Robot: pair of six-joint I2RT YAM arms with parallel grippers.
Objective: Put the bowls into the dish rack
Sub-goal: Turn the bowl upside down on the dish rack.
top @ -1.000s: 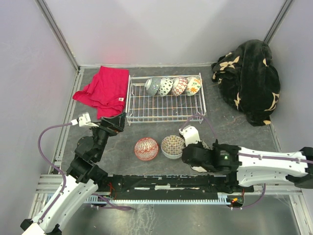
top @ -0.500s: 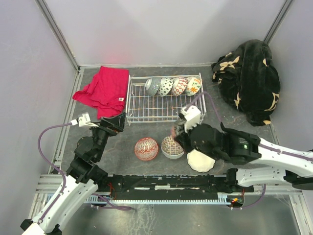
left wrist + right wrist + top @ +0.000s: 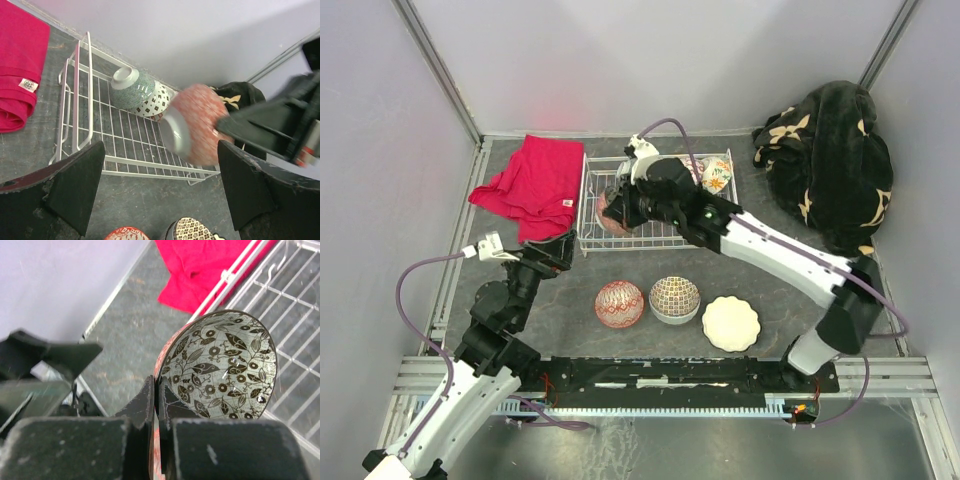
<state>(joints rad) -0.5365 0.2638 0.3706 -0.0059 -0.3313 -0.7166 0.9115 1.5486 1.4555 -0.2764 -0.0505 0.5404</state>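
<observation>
My right gripper (image 3: pixel 623 203) is shut on the rim of a red-patterned bowl (image 3: pixel 610 214). It holds the bowl tilted on edge above the left part of the white wire dish rack (image 3: pixel 660 228). In the right wrist view the fingers (image 3: pixel 149 399) pinch the rim, and the bowl's inside (image 3: pixel 225 365) shows black leaves on pale grey. The left wrist view shows the bowl (image 3: pixel 197 125) beside racked bowls (image 3: pixel 135 87). A floral orange bowl (image 3: pixel 717 175) stands at the rack's right end. My left gripper (image 3: pixel 555 250) is open and empty, left of the rack.
On the table in front of the rack lie a red bowl (image 3: pixel 620 304), a brown lattice bowl (image 3: pixel 674 298) and a white scalloped plate (image 3: pixel 731 323). A red cloth (image 3: pixel 533 185) lies left of the rack. A black floral blanket (image 3: pixel 830 165) lies at the back right.
My right arm has lifted the red-patterned bowl from the table's front and carried it up and left over the rack, uncovering the white scalloped plate. The left arm has not moved.
</observation>
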